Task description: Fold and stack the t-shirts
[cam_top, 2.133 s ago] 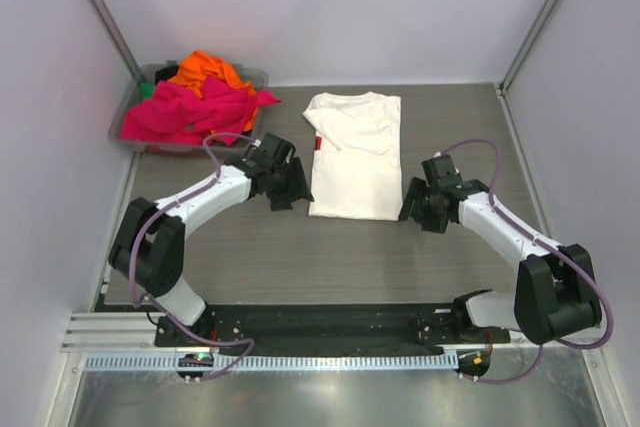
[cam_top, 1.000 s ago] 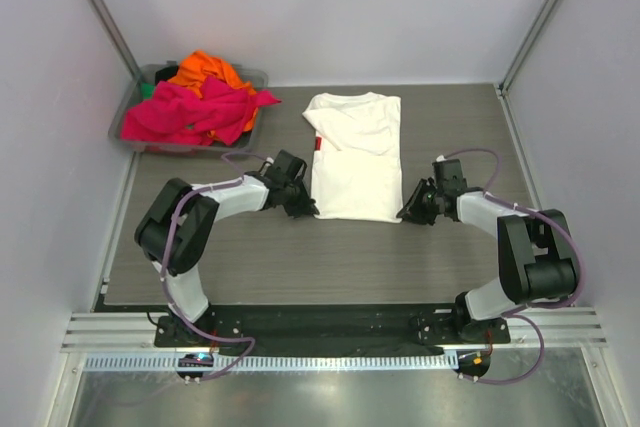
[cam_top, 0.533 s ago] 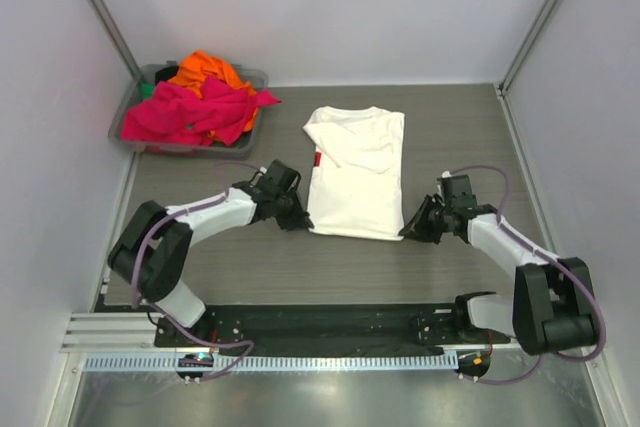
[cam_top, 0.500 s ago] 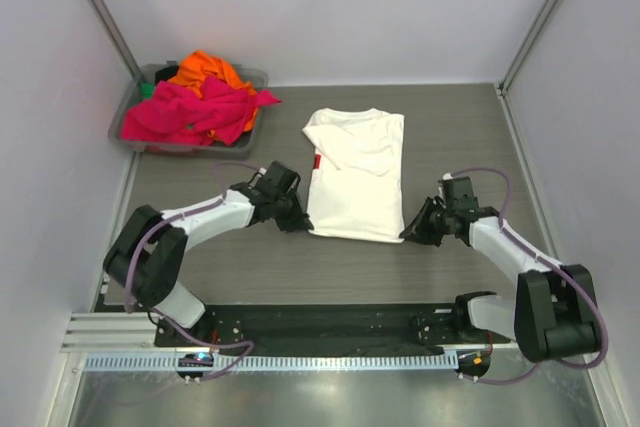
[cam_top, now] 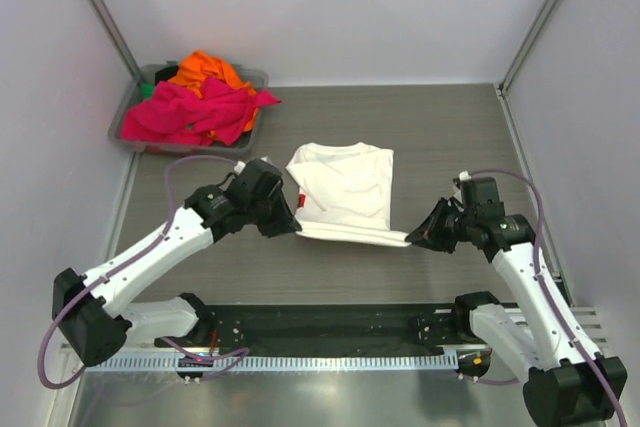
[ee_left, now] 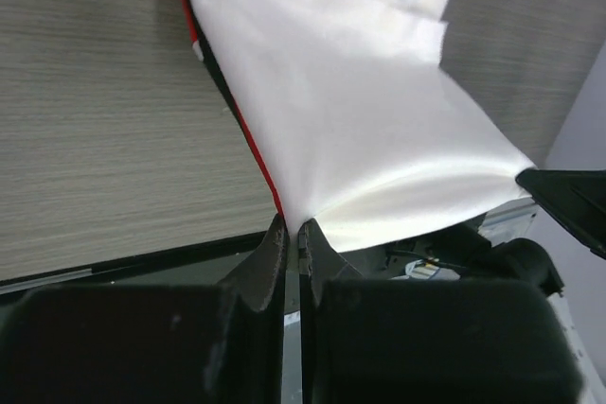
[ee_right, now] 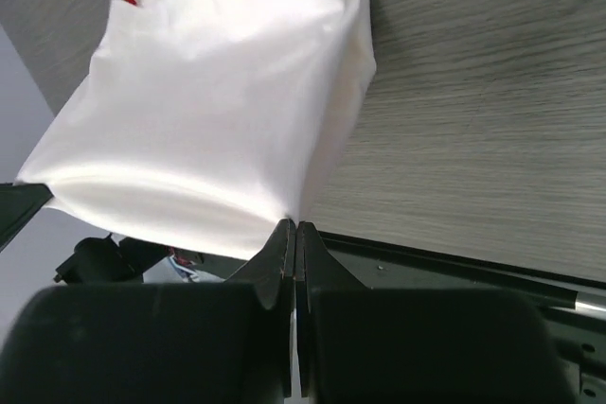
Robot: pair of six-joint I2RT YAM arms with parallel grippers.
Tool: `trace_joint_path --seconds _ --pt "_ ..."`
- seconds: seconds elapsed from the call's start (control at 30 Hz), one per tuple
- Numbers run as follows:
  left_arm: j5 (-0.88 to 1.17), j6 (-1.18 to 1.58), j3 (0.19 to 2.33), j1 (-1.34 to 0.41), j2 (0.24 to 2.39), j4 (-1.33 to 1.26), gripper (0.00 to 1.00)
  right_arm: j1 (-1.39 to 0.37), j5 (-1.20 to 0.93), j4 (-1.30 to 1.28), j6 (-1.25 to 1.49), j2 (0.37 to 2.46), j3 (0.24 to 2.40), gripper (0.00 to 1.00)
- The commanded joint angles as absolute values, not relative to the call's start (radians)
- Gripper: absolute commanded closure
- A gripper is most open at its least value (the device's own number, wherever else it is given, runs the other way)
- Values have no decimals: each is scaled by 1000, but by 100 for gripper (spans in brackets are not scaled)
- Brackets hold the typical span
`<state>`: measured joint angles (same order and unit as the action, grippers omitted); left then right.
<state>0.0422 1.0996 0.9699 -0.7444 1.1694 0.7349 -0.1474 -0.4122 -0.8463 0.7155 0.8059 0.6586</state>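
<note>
1. Cream-white t-shirt point(cam_top: 342, 187) is lying mid-table point(cam_top: 450, 137), its near hem being held clear.
2. Left pincer point(cam_top: 292, 227) and right pincer point(cam_top: 411, 239) are each pinching one near hem corner.
3. The shirt's long axis is running away from both pincers, so the fold is likely going that way.

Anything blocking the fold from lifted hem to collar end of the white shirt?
Nothing visible. Left gripper and right gripper pinch the white t-shirt by its near corners; the bin sits far left, off the fold path.
</note>
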Motion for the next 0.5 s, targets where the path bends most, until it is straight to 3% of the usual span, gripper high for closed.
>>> trace_joint_path --seconds 0.0,0.47 --pt "-112 1065 1106 -729 1164 922 100 -143 -322 -942 689 850 809 99" --pt "-40 853 1574 -493 1561 988 100 -140 -226 -838 611 1317 1172 99"
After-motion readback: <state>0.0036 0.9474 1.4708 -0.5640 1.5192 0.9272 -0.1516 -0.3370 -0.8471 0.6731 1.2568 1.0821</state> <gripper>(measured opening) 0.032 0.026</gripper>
